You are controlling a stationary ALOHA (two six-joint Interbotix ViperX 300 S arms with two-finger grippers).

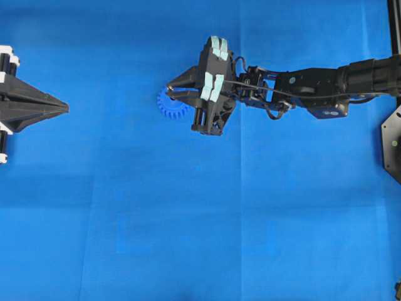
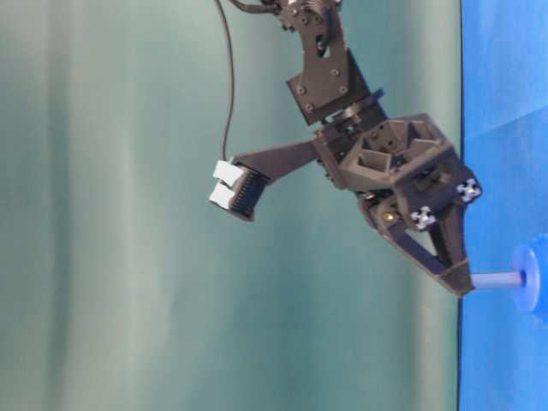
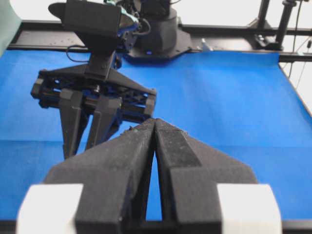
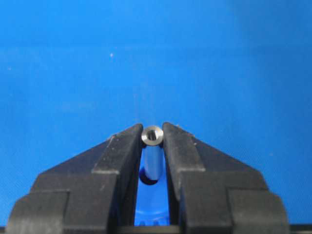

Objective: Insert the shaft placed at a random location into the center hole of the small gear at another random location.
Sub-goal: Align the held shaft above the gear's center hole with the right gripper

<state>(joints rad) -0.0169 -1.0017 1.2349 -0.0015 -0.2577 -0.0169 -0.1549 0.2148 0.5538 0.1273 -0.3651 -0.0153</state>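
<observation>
Overhead exterior view: your right hand (image 1: 170, 88) hangs over the small gear (image 1: 170, 106), which lies on the blue worktop (image 1: 188, 238) a little left of the middle. Only part of the toothed rim shows, because the hand covers the hub. The left hand (image 1: 62, 108) rests at the far left edge, well apart from the gear, with its jaws together.

Table-level exterior view: the right hand (image 2: 461, 287) is clamped on the shaft (image 2: 497, 280), and the free end of the shaft meets the hub of the small gear (image 2: 531, 278). You cannot tell from here whether it is already inside the center hole or only touches it. I judge the insertion has not begun yet.

Left wrist-mounted view: the left hand (image 3: 155, 126) has its jaws pressed together and holds nothing. The right arm (image 3: 97, 73) stands in front of it.

Right wrist-mounted view: the shaft (image 4: 152, 135) sits between the right hand's fingertips (image 4: 127, 141), and its hollow end faces the camera. Below it you see the blue of the small gear (image 4: 151, 204).

To do this step well, keep the shaft perpendicular to the worktop and push slowly along its own axis. Do not loosen the grip before the shaft stands alone, because a tilt may jam it or drag the light gear sideways.
</observation>
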